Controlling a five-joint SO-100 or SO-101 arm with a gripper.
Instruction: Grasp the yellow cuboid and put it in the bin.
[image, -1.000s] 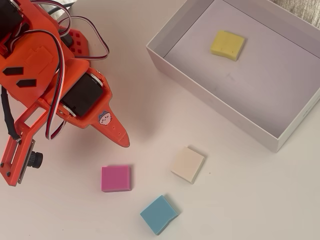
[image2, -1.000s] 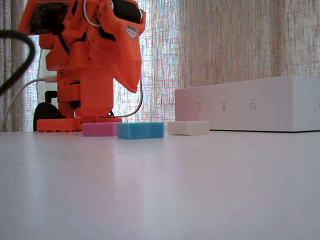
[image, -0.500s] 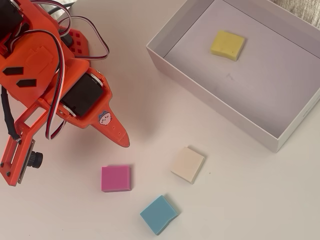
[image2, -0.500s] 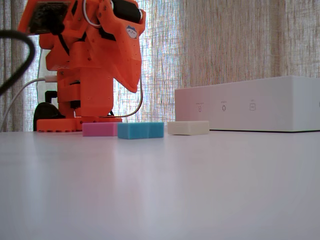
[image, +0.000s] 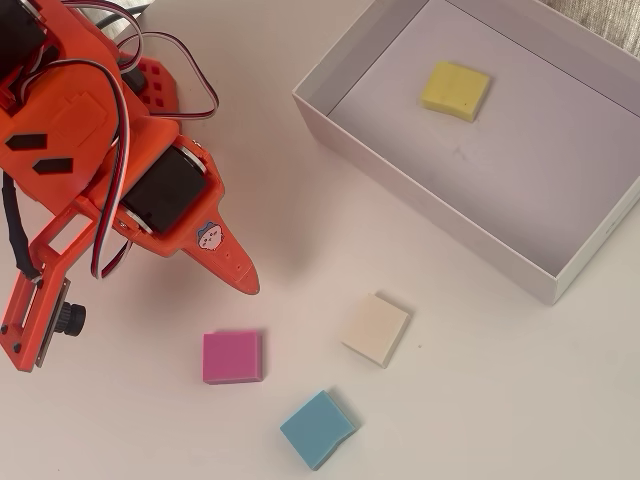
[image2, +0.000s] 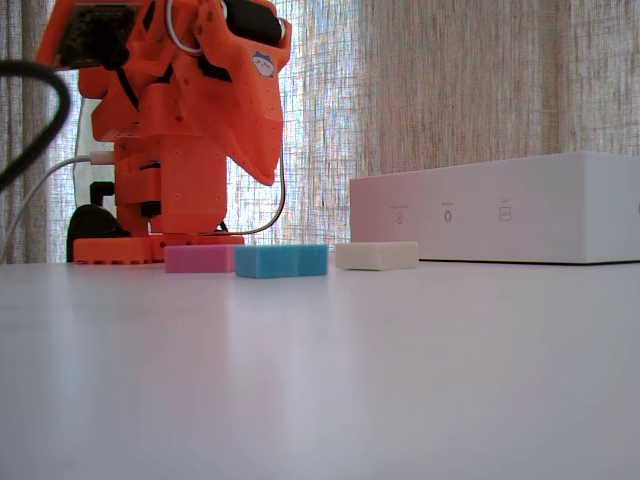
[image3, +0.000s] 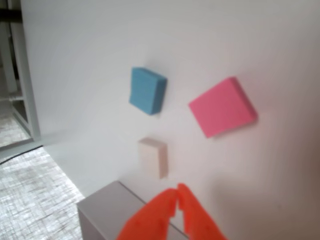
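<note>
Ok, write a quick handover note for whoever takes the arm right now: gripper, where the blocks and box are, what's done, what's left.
Gripper: shut, holding nothing, raised above the table beside the box.
Yellow block: lying flat on the floor of the white box, toward its far end in the overhead view.
Pink block, blue block and cream block: on the table outside the box, apart from one another.
Done: yellow block is in the box.
Left: nothing for the yellow block; probably just park the arm.
</note>
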